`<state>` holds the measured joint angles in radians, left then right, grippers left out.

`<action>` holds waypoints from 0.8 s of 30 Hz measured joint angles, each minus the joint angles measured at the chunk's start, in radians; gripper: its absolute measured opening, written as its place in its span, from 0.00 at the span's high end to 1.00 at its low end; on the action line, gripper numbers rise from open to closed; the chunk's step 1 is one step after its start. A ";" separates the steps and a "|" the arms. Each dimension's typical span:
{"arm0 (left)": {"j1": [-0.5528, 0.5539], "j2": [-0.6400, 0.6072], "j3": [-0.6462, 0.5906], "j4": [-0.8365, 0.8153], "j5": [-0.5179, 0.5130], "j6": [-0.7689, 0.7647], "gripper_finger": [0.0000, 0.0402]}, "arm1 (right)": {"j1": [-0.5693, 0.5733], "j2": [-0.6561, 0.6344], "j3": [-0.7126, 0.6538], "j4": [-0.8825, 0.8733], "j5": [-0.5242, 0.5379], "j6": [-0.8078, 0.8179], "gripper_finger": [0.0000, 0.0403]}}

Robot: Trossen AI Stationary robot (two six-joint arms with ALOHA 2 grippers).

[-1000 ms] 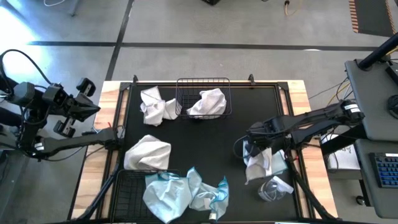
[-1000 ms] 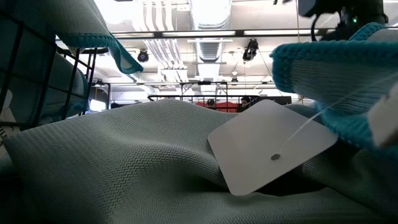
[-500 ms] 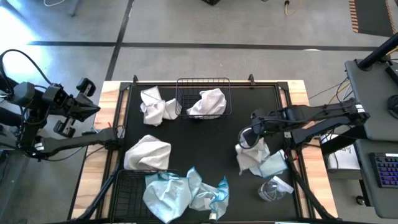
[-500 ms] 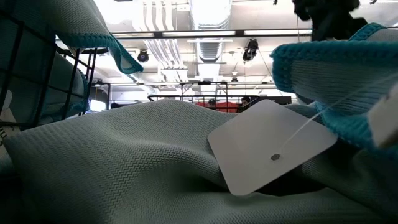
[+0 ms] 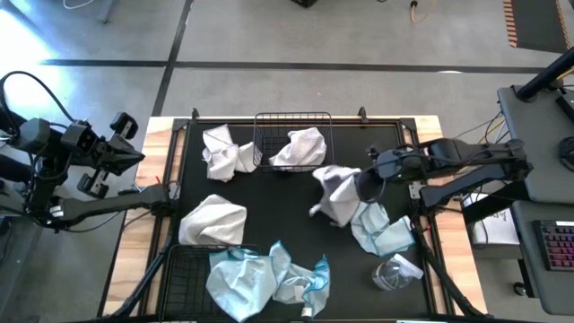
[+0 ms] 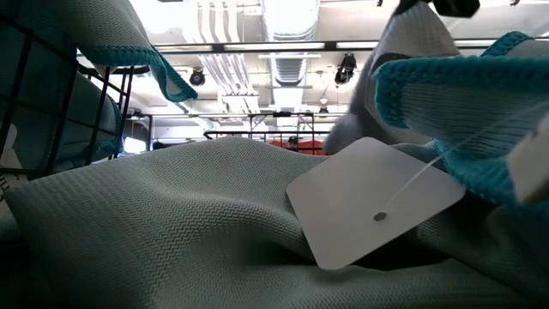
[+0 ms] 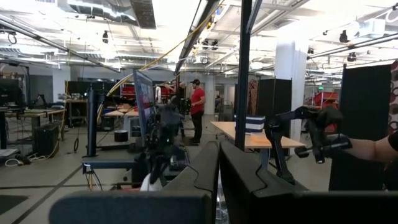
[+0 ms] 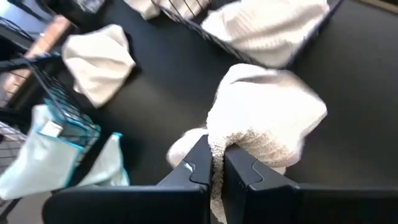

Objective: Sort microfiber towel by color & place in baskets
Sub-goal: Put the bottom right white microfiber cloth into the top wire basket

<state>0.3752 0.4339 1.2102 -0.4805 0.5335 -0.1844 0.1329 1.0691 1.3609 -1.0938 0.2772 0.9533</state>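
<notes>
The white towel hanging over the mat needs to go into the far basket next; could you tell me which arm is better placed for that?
The right. Its gripper is shut on the white towel, lifted just beside the far basket that already holds a white one. The left gripper waits off the mat's left edge.

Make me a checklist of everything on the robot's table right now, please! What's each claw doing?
Surface: black mat on a wooden table.
Job's things: far basket holds one white towel; near basket has light blue towels draped over its edge. Loose white towels lie at and; a pale blue towel lies under the right arm.
Clutter: clear plastic wrapper by the mat's near right corner.
Grippers: right gripper is shut on a lifted white towel; left gripper is parked off the table's left side, fingers together.
Cables: dark cables by the left arm.
Surroundings: people in the room beyond.
</notes>
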 joint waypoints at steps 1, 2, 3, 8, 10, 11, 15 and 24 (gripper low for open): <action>0.000 0.000 0.000 0.000 0.000 0.000 1.00 | 0.000 0.000 0.012 0.003 0.009 -0.007 0.98; 0.000 0.000 0.000 0.000 0.000 0.000 1.00 | 0.000 0.000 0.024 0.009 0.014 -0.017 0.98; 0.000 0.000 0.000 0.000 0.000 0.000 1.00 | 0.000 0.000 0.035 0.020 0.015 -0.030 0.98; 0.000 0.000 0.000 0.000 0.000 0.000 1.00 | 0.000 0.000 0.079 0.102 0.016 -0.103 0.98; 0.000 0.000 0.000 0.000 0.000 0.000 1.00 | 0.000 0.001 0.092 0.145 0.016 -0.136 0.98; 0.000 0.000 0.000 0.000 0.000 0.000 1.00 | 0.000 0.001 0.099 0.167 0.016 -0.153 0.98; 0.000 0.000 0.000 0.001 0.000 0.000 1.00 | 0.000 0.001 0.117 0.255 0.020 -0.218 0.98; 0.000 0.000 0.000 0.001 0.000 0.000 1.00 | 0.000 0.001 0.125 0.412 0.092 -0.372 0.98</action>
<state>0.3750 0.4339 1.2102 -0.4797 0.5337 -0.1844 0.1326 1.0698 1.4860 -0.6818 0.3689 0.5815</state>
